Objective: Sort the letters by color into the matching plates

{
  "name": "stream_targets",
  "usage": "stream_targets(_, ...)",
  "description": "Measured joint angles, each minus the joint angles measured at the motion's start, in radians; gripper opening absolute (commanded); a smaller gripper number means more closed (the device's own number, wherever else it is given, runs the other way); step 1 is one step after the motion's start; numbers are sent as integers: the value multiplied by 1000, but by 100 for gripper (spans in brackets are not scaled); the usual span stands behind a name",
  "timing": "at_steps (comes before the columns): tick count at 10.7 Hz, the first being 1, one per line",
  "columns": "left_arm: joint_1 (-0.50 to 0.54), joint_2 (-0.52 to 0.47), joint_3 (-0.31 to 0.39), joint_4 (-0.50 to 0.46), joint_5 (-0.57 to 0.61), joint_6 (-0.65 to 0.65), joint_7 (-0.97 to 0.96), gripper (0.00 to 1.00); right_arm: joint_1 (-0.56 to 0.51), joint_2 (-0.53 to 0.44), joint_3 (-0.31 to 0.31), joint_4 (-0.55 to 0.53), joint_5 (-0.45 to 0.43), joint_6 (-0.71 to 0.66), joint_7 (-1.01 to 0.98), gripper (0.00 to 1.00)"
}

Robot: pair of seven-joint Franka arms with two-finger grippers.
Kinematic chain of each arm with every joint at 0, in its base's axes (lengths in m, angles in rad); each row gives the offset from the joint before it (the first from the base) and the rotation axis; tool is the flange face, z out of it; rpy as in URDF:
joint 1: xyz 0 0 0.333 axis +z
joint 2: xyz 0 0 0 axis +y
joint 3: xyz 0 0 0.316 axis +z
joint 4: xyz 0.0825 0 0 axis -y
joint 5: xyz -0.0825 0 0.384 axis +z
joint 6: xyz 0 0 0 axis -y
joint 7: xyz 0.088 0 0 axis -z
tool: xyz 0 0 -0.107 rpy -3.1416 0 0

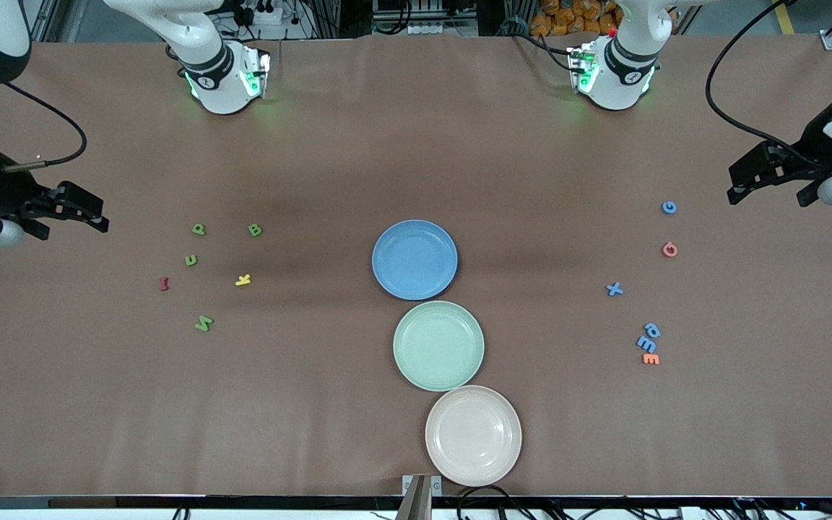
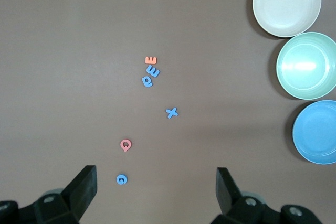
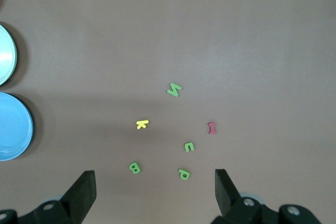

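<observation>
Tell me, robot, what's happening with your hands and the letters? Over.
Left gripper open, empty, waiting at its table end; right gripper the same. Letters all on the table. Plates hold nothing. Nothing blocking.

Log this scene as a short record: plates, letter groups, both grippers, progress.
plates: blue plate, green plate, beige plate in a row mid-table, beige nearest the front camera; all empty
right arm's end: four green letters, a yellow letter, a red letter
left arm's end: four blue letters, a pinkish-red letter, an orange letter
left gripper: open, empty, waiting
right gripper: open, empty, waiting
progress: nothing sorted yet
</observation>
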Motion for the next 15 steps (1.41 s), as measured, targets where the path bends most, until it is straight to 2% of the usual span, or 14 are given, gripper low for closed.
stream_targets(5, 0, 8, 1, 0, 0, 0, 26, 100, 0, -2, 0, 0, -1, 17, 0, 100)
stream_targets(8, 2, 34, 3, 0, 0, 3, 27, 100, 0, -5, 0, 1, -31, 17, 0, 100)
stream_targets(15, 15, 178, 3, -33, 0, 7, 26, 100, -1, -40, -17, 7, -52, -30, -1, 100)
